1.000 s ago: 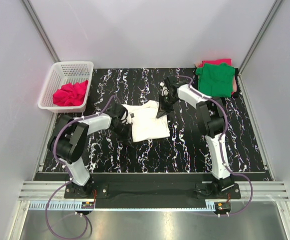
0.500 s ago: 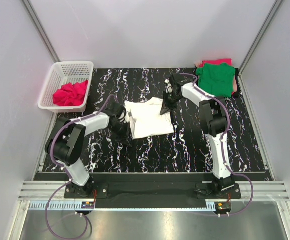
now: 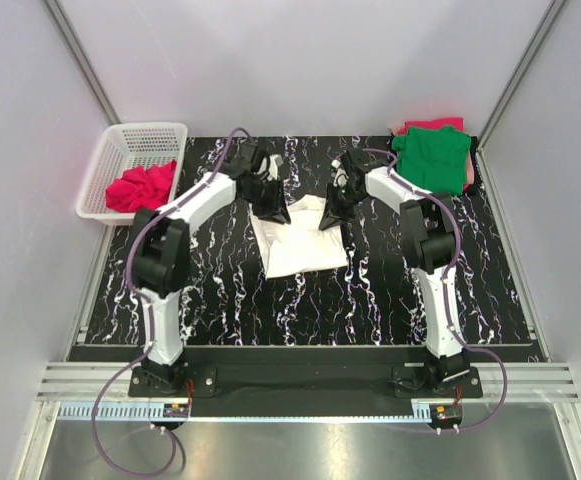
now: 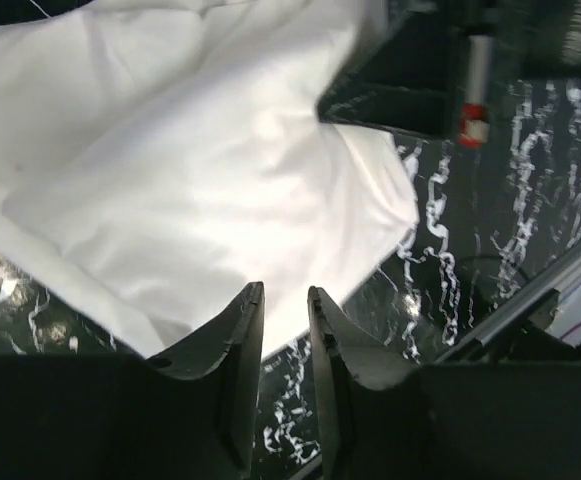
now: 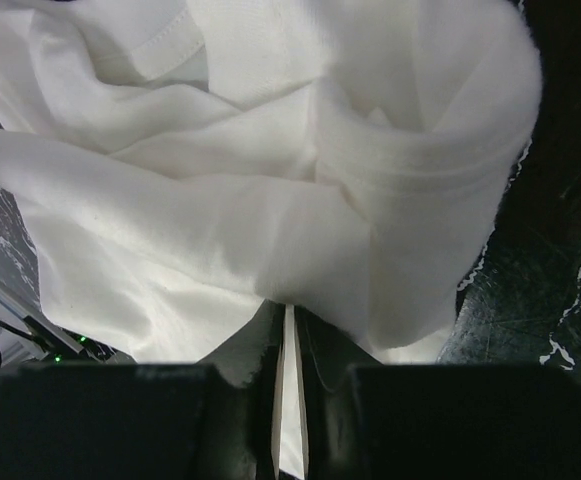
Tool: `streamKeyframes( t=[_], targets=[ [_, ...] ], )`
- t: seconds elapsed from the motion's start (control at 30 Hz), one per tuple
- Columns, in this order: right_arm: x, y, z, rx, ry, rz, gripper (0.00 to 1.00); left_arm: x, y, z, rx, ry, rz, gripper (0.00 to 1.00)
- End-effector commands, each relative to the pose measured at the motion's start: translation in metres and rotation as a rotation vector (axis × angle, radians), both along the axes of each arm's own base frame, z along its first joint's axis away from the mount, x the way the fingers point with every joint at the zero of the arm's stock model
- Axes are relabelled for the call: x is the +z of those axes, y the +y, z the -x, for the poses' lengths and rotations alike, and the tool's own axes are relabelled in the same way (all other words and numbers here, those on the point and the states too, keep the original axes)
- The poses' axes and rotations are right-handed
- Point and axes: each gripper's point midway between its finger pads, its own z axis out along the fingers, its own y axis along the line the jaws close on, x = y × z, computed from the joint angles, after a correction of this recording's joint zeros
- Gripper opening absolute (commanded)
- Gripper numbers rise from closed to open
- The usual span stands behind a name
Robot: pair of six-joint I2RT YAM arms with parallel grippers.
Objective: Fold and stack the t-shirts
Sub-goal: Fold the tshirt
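White t-shirt point(image 3: 298, 240) lies folded into a rough rectangle near the middle of the black marbled surface point(image 3: 370, 290), its far edge bunched and rumpled and its near part flatter.

The left gripper point(image 3: 273, 205) is at the shirt's far left corner, its arm reaching in from the left. In the left wrist view the left gripper point(image 4: 285, 295) stands a narrow gap apart with nothing between its fingers point(image 4: 250, 320). The tips sit just past the cloth's edge, with the white t-shirt point(image 4: 190, 170) spread beyond them and bare marbled surface point(image 4: 440, 270) to the side.

The right gripper point(image 3: 330, 217) is at the shirt's far right edge. In the right wrist view the right gripper point(image 5: 288, 312) is open only by a thin slit, and white cloth shows in that slit. Whether the fingers point(image 5: 253, 352) pinch it or merely stand around it cannot be told. Thick folds and a hemmed edge of the white t-shirt point(image 5: 270, 170) fill the view beyond.

At the far right corner of the surface a folded green t-shirt point(image 3: 432, 158) rests on a pinkish-red folded cloth point(image 3: 430, 124), only the far edge of which shows. Off the far left corner stands a white plastic basket point(image 3: 120, 140) holding a crumpled pinkish-red t-shirt point(image 3: 140, 187).
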Motion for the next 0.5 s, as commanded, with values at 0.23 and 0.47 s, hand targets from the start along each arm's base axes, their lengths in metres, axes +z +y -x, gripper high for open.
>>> streamKeyframes(
  t=[0.23, 0.47],
  targets=[
    [0.000, -0.002, 0.000, 0.000, -0.007, 0.014, 0.13, -0.083, 0.000, 0.008, -0.032, 0.156, -0.114, 0.27],
    [-0.007, -0.006, -0.002, -0.020, 0.002, 0.048, 0.00, -0.096, 0.020, 0.047, -0.036, 0.193, -0.146, 0.04]
  ],
)
